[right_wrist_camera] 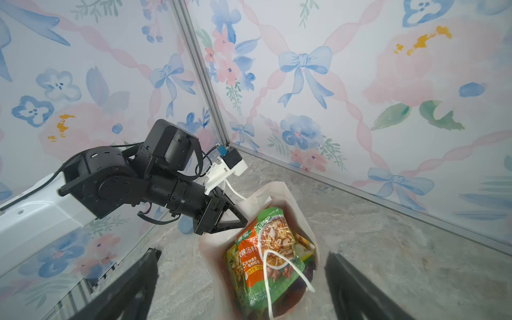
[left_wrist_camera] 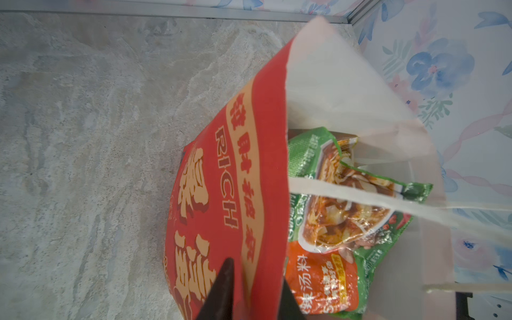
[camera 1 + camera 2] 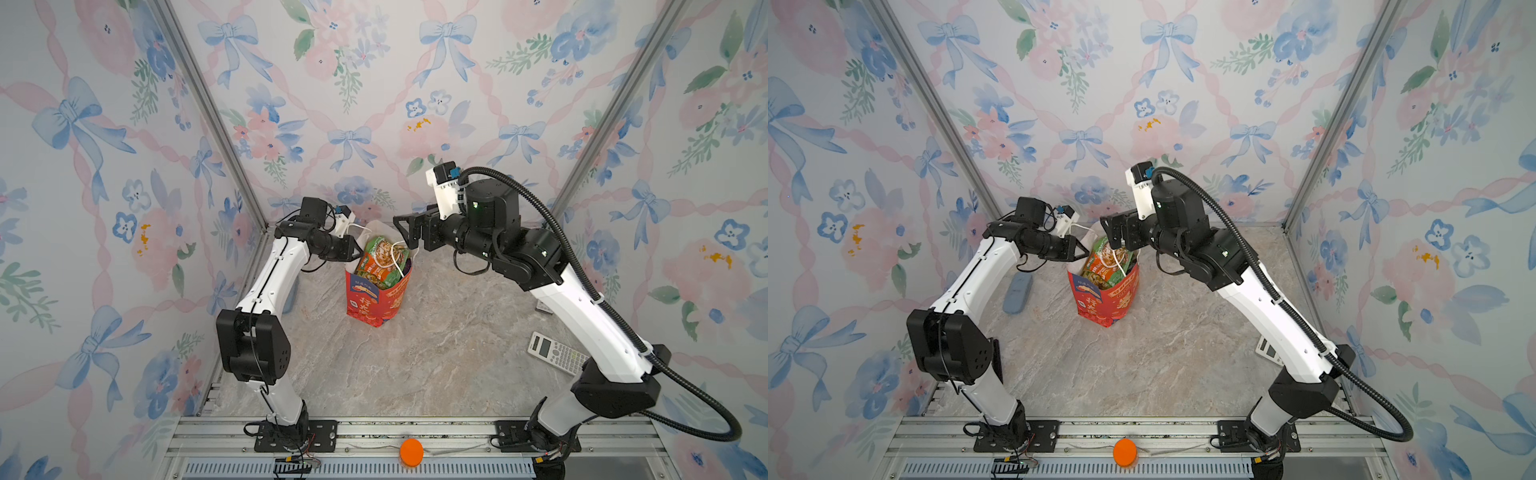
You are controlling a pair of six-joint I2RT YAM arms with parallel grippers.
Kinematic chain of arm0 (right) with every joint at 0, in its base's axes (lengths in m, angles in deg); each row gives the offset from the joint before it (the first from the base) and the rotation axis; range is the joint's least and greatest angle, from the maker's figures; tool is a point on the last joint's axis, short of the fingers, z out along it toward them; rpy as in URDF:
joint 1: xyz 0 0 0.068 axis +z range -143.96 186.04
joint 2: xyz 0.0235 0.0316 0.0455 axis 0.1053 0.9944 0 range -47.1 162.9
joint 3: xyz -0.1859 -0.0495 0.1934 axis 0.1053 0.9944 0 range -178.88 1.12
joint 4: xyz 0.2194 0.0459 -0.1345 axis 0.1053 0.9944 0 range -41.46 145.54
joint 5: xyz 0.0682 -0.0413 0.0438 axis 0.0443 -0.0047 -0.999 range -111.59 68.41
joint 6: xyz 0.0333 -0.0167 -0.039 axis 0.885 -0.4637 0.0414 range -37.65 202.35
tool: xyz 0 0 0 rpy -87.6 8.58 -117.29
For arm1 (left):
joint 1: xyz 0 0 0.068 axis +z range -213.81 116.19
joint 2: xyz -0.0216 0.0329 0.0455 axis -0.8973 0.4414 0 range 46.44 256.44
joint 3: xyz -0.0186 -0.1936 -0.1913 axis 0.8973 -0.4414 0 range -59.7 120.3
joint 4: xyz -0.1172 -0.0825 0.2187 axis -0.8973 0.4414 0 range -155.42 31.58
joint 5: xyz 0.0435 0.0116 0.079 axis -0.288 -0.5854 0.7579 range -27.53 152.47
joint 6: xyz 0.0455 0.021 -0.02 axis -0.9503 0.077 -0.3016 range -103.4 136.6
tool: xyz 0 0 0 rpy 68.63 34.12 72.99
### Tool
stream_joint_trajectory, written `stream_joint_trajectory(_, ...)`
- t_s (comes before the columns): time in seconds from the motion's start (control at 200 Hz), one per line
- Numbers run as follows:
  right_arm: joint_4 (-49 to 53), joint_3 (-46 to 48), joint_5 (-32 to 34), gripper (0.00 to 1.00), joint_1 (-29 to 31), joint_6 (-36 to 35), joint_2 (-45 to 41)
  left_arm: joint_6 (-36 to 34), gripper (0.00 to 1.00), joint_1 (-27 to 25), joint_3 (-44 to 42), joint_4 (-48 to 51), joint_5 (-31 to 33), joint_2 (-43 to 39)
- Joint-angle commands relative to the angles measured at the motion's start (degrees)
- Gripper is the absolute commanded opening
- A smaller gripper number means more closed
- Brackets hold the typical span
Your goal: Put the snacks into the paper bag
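The red paper bag (image 3: pixel 374 303) (image 3: pixel 1104 305) stands upright near the back wall, its mouth open. Snacks (image 3: pixel 380 259) (image 3: pixel 1104 262) fill it to the rim, a green and orange packet (image 1: pixel 266 249) (image 2: pixel 332 221) on top with a white cord handle lying across it. My left gripper (image 3: pixel 358 249) (image 2: pixel 257 270) is at the bag's left rim. Its fingers stand apart, one outside the red wall (image 2: pixel 221 194) and one inside. My right gripper (image 3: pixel 405 232) (image 1: pixel 243 252) hangs wide open and empty high above the bag's mouth.
A white calculator (image 3: pixel 557 353) lies on the marble floor at the right, partly under the right arm. A blue-grey flat object (image 3: pixel 1017 295) lies at the left beside the left arm. An orange disc (image 3: pixel 411 452) sits on the front rail. Floral walls close in on three sides.
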Motion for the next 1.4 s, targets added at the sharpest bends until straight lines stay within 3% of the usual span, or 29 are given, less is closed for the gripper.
stream_joint_trajectory(0.0,-4.5,7.0,4.2,0.97,-1.4,0.3,-4.2,0.1,0.5,-0.7,1.5,1.6,-0.1,0.9)
stream_joint_trajectory(0.065,-5.6,10.5,4.6,0.97,-2.3,1.1,-6.7,0.3,0.7,-0.7,1.5,1.6,0.3,0.8)
stream_joint_trajectory(0.11,-5.9,12.3,4.6,0.97,-3.0,1.6,-8.0,0.5,0.94,-0.8,1.4,1.7,0.2,0.6)
stream_joint_trajectory(0.13,-6.0,13.0,4.7,0.96,-3.3,1.7,-8.6,0.5,0.98,-0.8,1.3,1.6,0.2,0.3)
stream_joint_trajectory(0.545,-7.4,21.1,4.5,0.97,-8.0,3.2,-14.2,-0.5,0.98,-1.2,1.0,1.6,0.5,-6.5)
stream_joint_trajectory(0.845,-8.2,31.1,5.2,0.96,-13.4,3.7,-19.4,-0.1,0.98,-1.2,-4.6,-4.2,2.0,-15.5)
stream_joint_trajectory(1.065,-10.0,45.0,6.2,0.96,-20.6,3.4,-24.9,2.9,0.98,-1.2,-16.6,-17.8,6.9,-28.1)
stream_joint_trajectory(1.19,-14.3,55.1,10.4,0.97,-22.4,1.8,-28.6,4.8,0.98,-1.2,-26.1,-26.3,13.5,-36.3)
stream_joint_trajectory(1.395,-32.7,75.6,21.4,0.96,-25.8,-1.8,-35.6,4.6,0.98,-1.2,-46.0,-44.8,26.0,-48.5)
